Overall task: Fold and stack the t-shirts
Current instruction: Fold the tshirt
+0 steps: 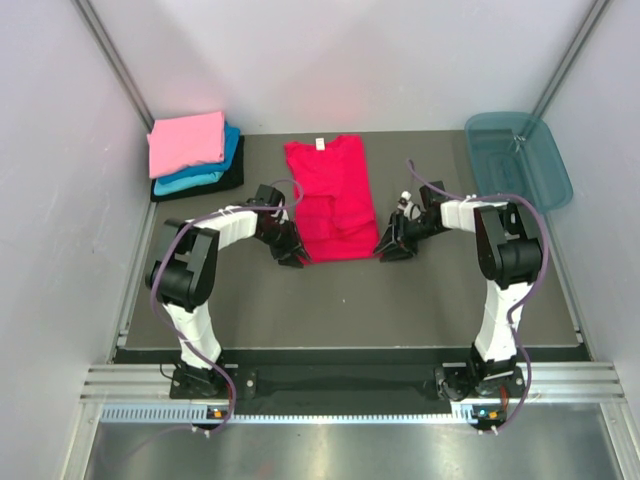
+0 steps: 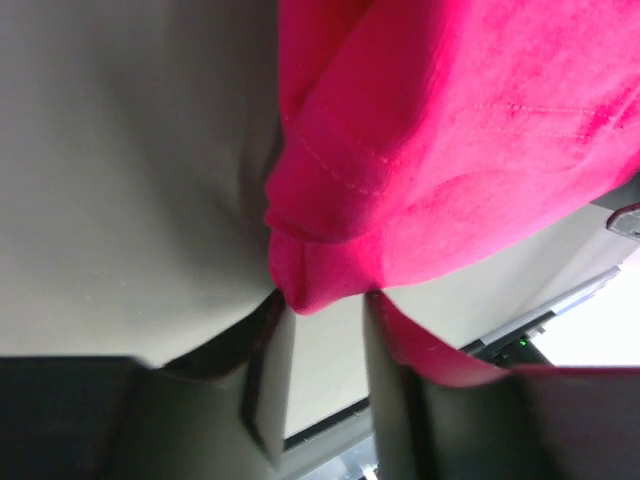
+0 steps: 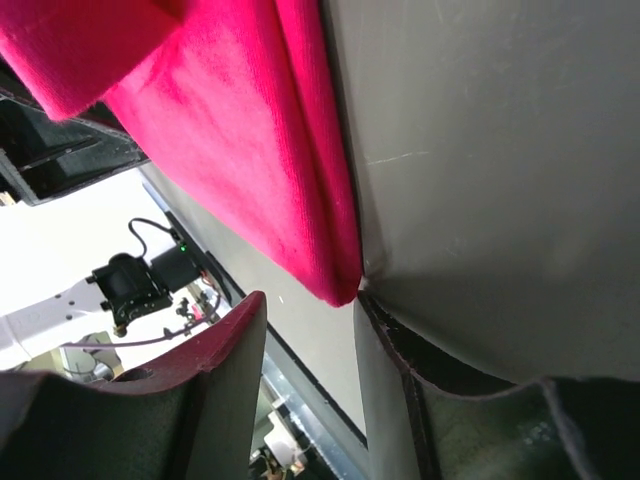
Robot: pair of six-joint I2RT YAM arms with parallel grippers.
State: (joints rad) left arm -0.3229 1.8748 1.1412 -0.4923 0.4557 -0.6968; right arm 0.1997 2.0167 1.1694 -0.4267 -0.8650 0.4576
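Note:
The crimson-red t-shirt (image 1: 325, 195) lies partly folded at the table's middle, collar to the back. My left gripper (image 1: 293, 257) is open at its near left corner; in the left wrist view the corner of the shirt (image 2: 450, 150) sits at the tips of the spread fingers (image 2: 270, 380), not clamped. My right gripper (image 1: 388, 250) is open at the near right corner; in the right wrist view the corner of the shirt (image 3: 250, 130) touches one fingertip (image 3: 380, 340). The pink (image 1: 187, 140), turquoise (image 1: 185, 181) and black (image 1: 200, 193) shirts lie folded in a stack at the back left.
A translucent teal plastic tub (image 1: 530, 165) stands at the back right corner. The dark grey mat (image 1: 340, 300) covers the table. White walls close in the left, right and back sides. Both arm bases sit at the near edge.

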